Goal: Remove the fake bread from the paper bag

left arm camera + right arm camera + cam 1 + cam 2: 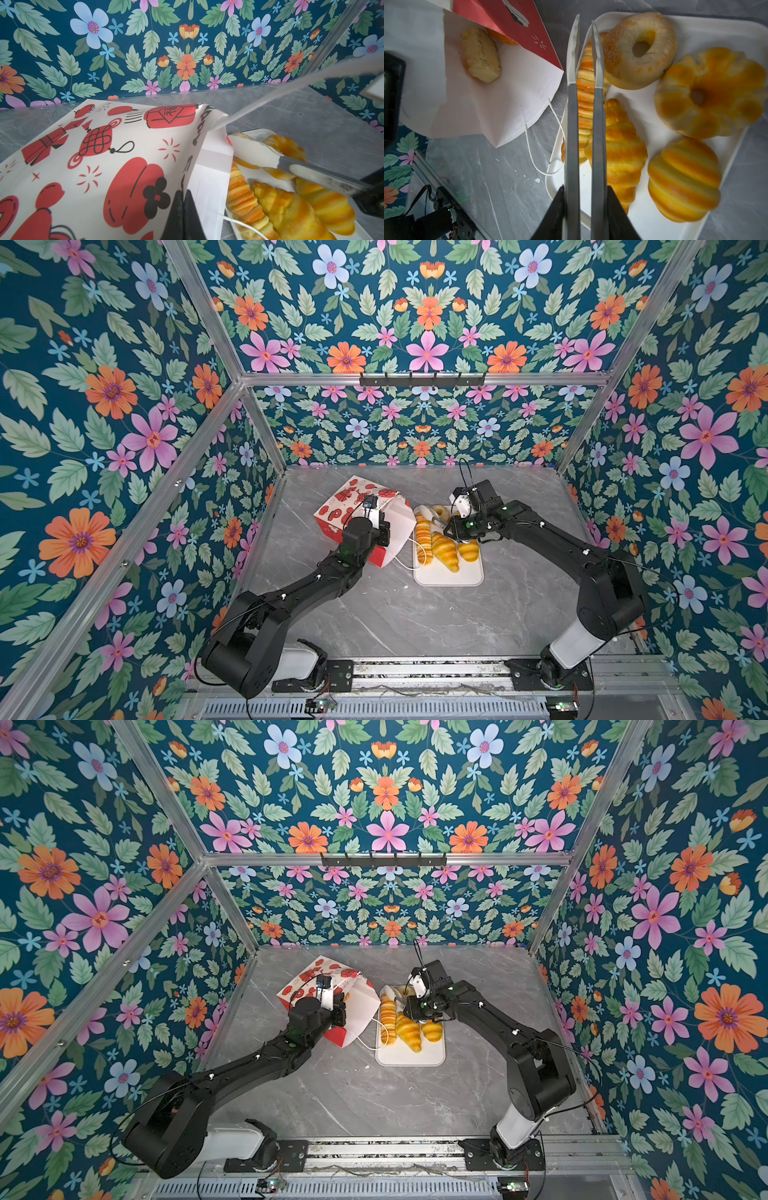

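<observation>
The paper bag [357, 506] [488, 104] lies tipped on its side, its mouth facing the white tray [449, 576]. My left gripper [184, 193] is shut on the bag's upper rim. My right gripper [585, 188] is shut on a pair of grey tongs [572, 124], whose white tips stand close together with nothing between them, above the tray's bag-side edge. Fake bread rests on the tray: a ring bagel [618, 62], a pumpkin bun [716, 83], a ridged loaf [584, 99] and two croissants [620, 145]. Inside the bag sits a pale piece [480, 56] with an orange one [502, 39] behind it.
A white cord handle [542, 170] from the bag loops over the tray's edge. Grey marble table [395, 614] spreads in front of the tray. Flowered walls and aluminium posts enclose the table on three sides.
</observation>
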### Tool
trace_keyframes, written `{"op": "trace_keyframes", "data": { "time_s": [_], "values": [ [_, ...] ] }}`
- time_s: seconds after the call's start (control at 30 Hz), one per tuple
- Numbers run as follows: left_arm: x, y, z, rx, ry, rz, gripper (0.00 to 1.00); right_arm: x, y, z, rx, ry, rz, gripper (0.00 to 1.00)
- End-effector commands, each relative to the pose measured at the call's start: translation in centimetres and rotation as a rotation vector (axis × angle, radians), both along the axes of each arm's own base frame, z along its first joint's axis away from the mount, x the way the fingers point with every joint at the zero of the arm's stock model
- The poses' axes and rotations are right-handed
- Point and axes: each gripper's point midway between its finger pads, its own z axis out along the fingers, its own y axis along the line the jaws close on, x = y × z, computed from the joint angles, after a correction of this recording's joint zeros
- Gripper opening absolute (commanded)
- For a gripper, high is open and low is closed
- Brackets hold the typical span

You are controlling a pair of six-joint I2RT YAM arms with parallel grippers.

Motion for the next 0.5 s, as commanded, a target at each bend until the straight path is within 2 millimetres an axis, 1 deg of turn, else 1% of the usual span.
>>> {"op": "trace_keyframes", "data": {
  "time_s": [0.0, 0.1, 0.2, 0.37, 0.4, 0.47],
  "values": [
    [0.2, 0.3, 0.9, -0.009, -0.029, 0.018, 0.0, 0.3, -0.6, -1.3, -0.029, 0.015, -0.033, 0.29],
    [0.2, 0.3, 0.9, -0.008, -0.028, 0.019, 0.0, -0.1, -1.4, -2.2, -0.042, 0.041, -0.052, 0.29],
    [0.3, 0.2, 0.8, -0.006, -0.026, 0.019, 0.0, -0.4, -1.9, -2.5, -0.048, 0.049, -0.062, 0.28],
    [0.4, 0.1, 0.7, -0.008, -0.025, 0.012, 0.0, -0.5, -1.8, -2.5, -0.033, 0.053, -0.055, 0.28],
    [0.4, 0.0, 0.8, -0.01, -0.025, 0.011, 0.0, -0.6, -1.4, -0.8, 0.006, 0.014, -0.043, 0.28],
    [0.4, -0.1, 0.8, -0.011, -0.025, 0.008, 0.0, -0.5, -0.7, 0.2, 0.054, -0.006, -0.023, 0.28]
  ]
}}
